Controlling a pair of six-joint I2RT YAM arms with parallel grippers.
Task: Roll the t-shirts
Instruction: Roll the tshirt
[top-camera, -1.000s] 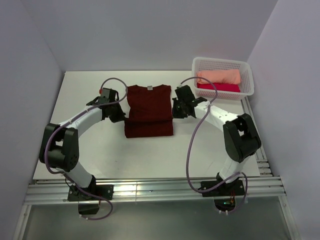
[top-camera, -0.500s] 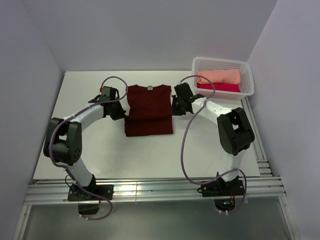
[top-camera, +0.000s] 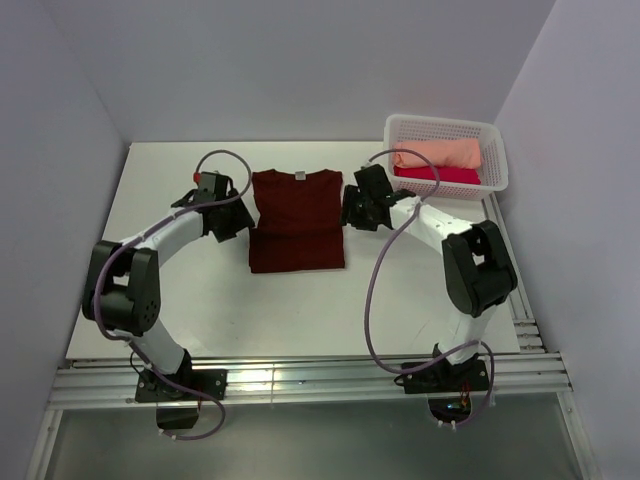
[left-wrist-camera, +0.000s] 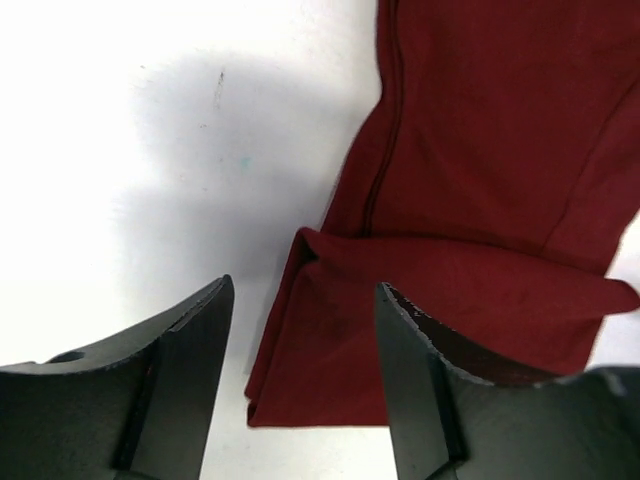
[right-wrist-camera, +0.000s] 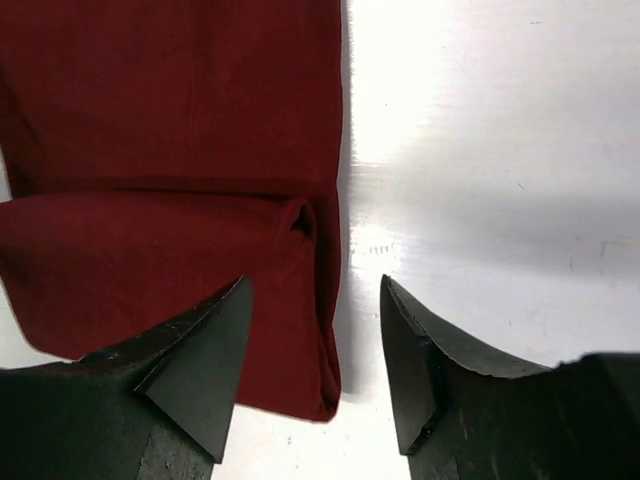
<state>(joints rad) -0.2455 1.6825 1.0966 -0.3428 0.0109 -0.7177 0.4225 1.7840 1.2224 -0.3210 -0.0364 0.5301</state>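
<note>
Nearest, bare white table (top-camera: 300, 310) at 6 o'clock of the cloth.

Above it, maroon t-shirt (top-camera: 297, 215) lying flat near the table's middle, lower part doubled over into a thick band, small pale neck label at its 12 o'clock edge. Fold seen close in both wrist views: a rounded lip at the left edge (left-wrist-camera: 480, 150) and at the right edge (right-wrist-camera: 170, 120).

At 9 o'clock of the shirt, left gripper (top-camera: 238, 222) (left-wrist-camera: 303, 300), jaws now spread wide over the fold's end and gripping nothing; a second ago closed there.

At 3 o'clock of the shirt, right gripper (top-camera: 350, 210) (right-wrist-camera: 316, 290), likewise parted and empty over the other fold end; closed a second ago, barely parted half a second ago.

Folded band sitting slightly higher on the shirt than a second ago.

Farthest, at 1 o'clock, white mesh basket (top-camera: 495, 150) unmoved, with a rolled peach t-shirt (top-camera: 440, 153) on top of a crimson-pink one (top-camera: 445, 174) inside.
</note>
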